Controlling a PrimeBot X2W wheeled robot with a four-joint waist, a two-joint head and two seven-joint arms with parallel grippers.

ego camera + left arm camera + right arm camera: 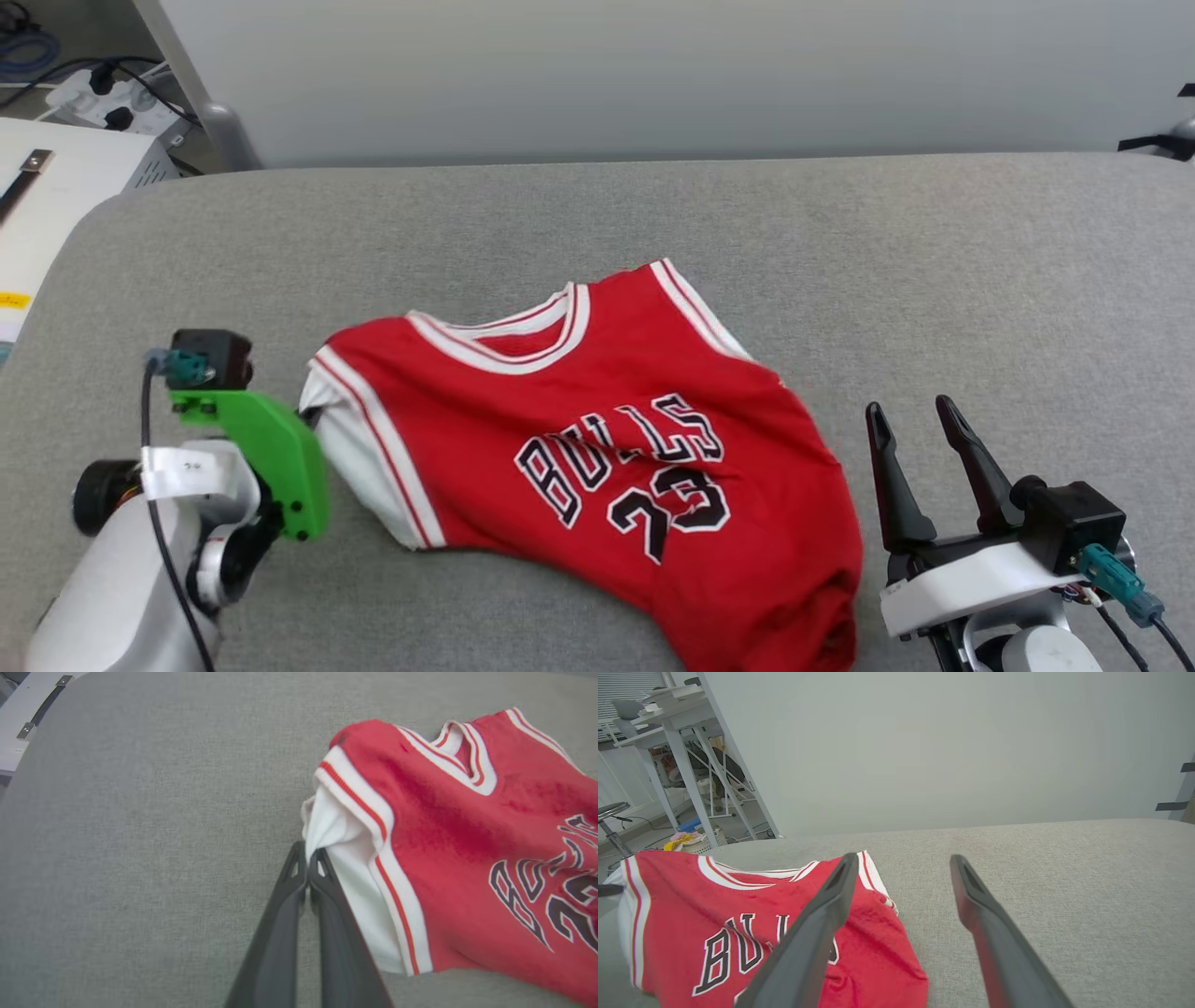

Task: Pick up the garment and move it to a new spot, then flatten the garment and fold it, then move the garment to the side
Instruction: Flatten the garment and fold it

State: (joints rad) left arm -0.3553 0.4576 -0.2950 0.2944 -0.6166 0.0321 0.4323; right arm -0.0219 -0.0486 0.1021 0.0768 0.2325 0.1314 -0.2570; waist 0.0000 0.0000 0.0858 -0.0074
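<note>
The garment (597,439), a red jersey with black "BULLS 23" print, lies chest-up and rumpled in the middle of the grey padded surface (840,261). Its hem end is bunched at the front right. One white short sleeve (345,868) sticks out on its left side. My left gripper (307,851) is shut, and the edge of that sleeve gathers into its fingertips. In the head view that arm's green mount (271,439) stands just left of the sleeve. My right gripper (910,408) stands open to the right of the garment, off the cloth, with nothing between its fingers (971,905).
A white cabinet top (56,187) and a power strip with cables (103,98) sit beyond the surface's left edge. A pale wall (653,75) runs behind. Desks and a stool (612,809) stand further left. Bare grey padding lies to the left, back and right.
</note>
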